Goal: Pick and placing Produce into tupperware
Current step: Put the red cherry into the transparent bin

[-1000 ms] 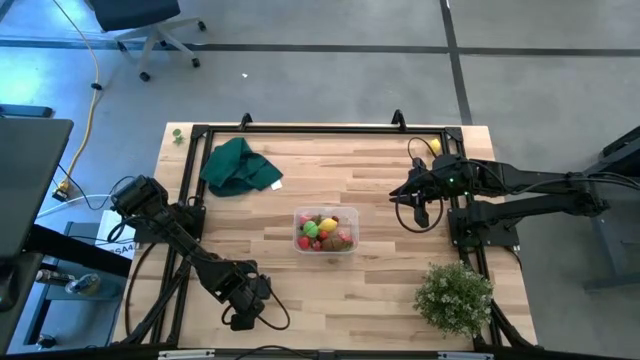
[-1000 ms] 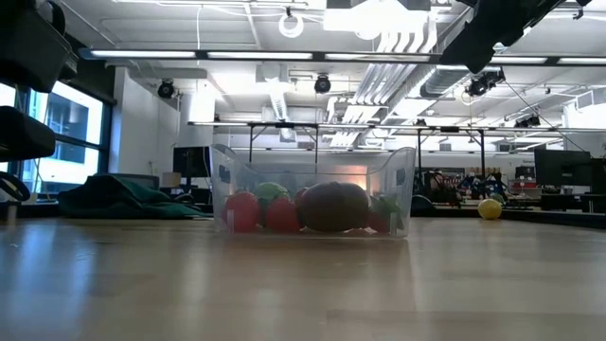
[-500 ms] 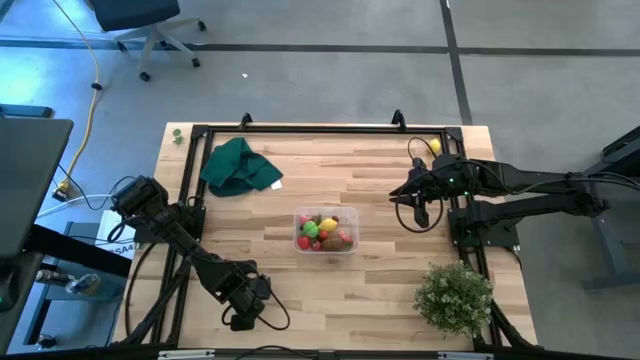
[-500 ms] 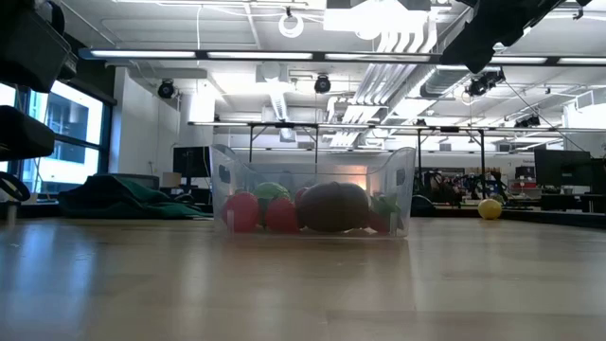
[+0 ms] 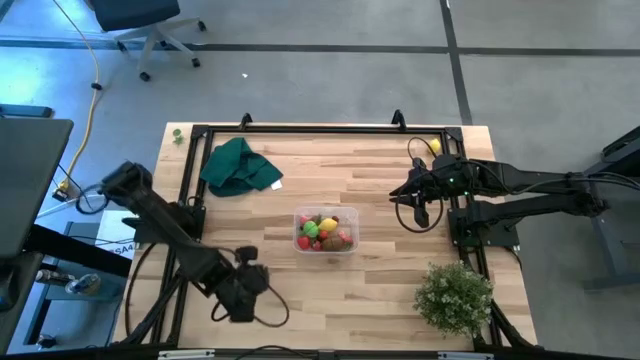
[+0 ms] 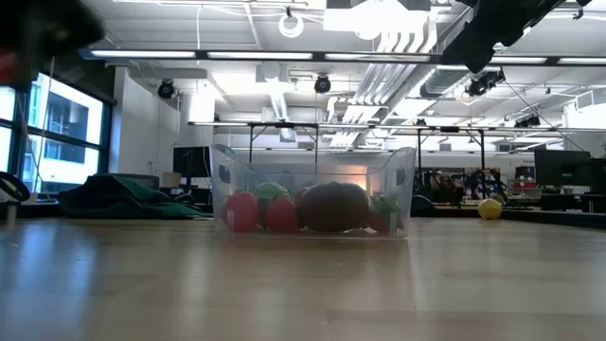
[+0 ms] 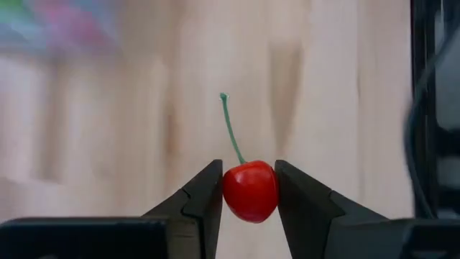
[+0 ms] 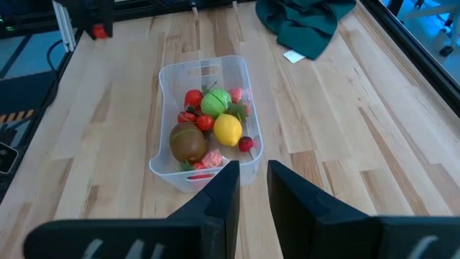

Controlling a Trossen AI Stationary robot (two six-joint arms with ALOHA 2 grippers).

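Your left gripper [image 7: 248, 188], clamped on a red cherry [image 7: 250, 191], has just lifted from the near table edge, so carry it over to the tupperware [image 5: 326, 230] ahead, while your right gripper [image 8: 248, 188] hangs slightly parted and empty beyond it.

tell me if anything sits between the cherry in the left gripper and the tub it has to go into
Nothing visible does. The left gripper is shut on the cherry near the table's front left, and only bare wood lies between it and the tub at the middle. The green cloth and the plant lie off that line.
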